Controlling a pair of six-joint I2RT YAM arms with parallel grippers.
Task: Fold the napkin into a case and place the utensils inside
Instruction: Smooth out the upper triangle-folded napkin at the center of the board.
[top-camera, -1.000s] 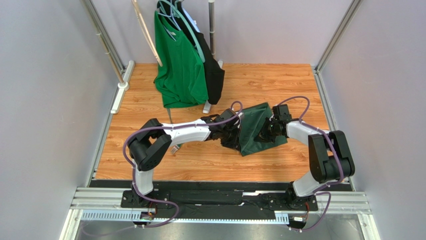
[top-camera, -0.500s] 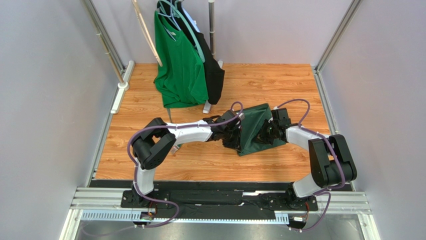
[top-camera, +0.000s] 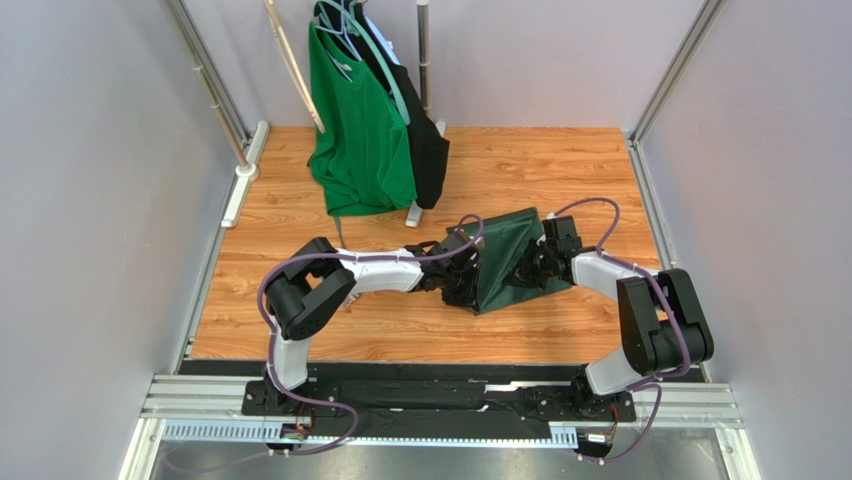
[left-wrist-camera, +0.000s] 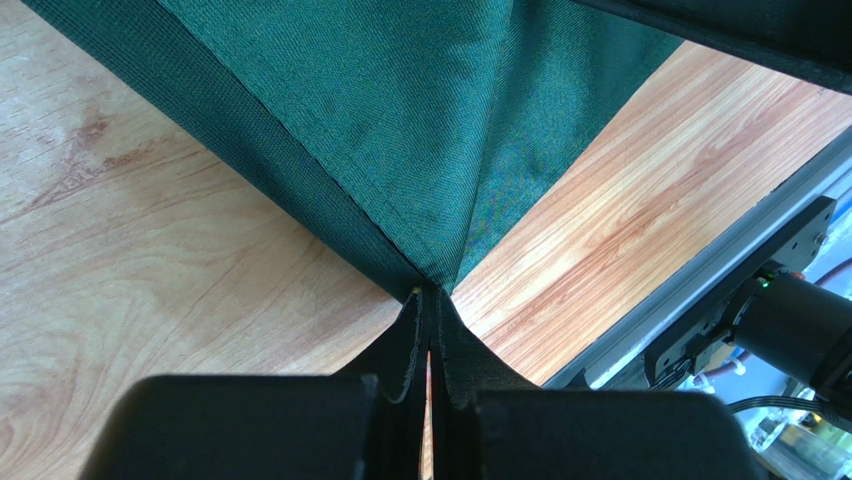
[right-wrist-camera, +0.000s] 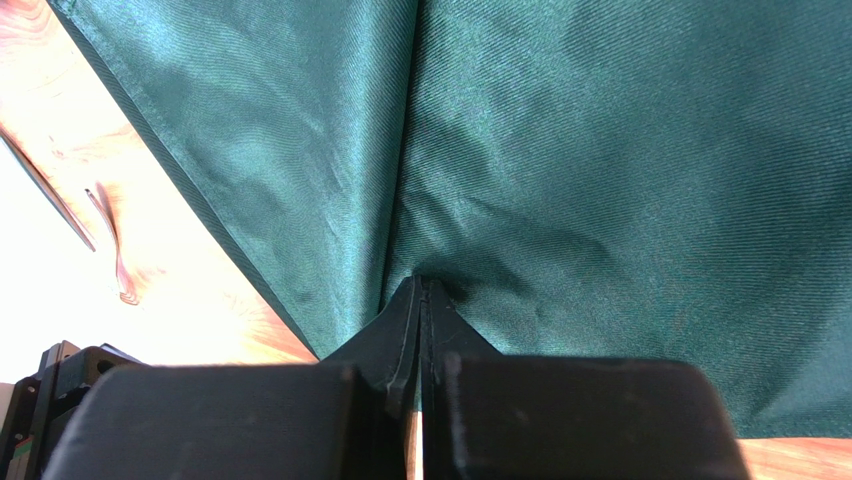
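Note:
The dark green napkin (top-camera: 508, 255) lies low between my two grippers on the middle of the wooden table. My left gripper (top-camera: 464, 278) is shut on a hemmed corner of the napkin (left-wrist-camera: 400, 120), and my left gripper (left-wrist-camera: 430, 292) pinches that corner right at its tips. My right gripper (top-camera: 532, 262) is shut on a pinch of the napkin (right-wrist-camera: 600, 150) on the opposite side; the fold starts at my right gripper (right-wrist-camera: 421, 283). Two slim silver utensils (right-wrist-camera: 108, 245) lie on the wood to the left in the right wrist view. No case shape shows.
A brighter green T-shirt (top-camera: 360, 130) and a black garment (top-camera: 431, 150) hang on a rack (top-camera: 424, 50) at the back of the table. Aluminium frame posts (top-camera: 215, 90) and grey walls close in both sides. A metal rail (top-camera: 440, 400) runs along the near edge.
Both grippers have kept their hold. The left arm has come down a little, and the napkin looks much the same between the grippers.

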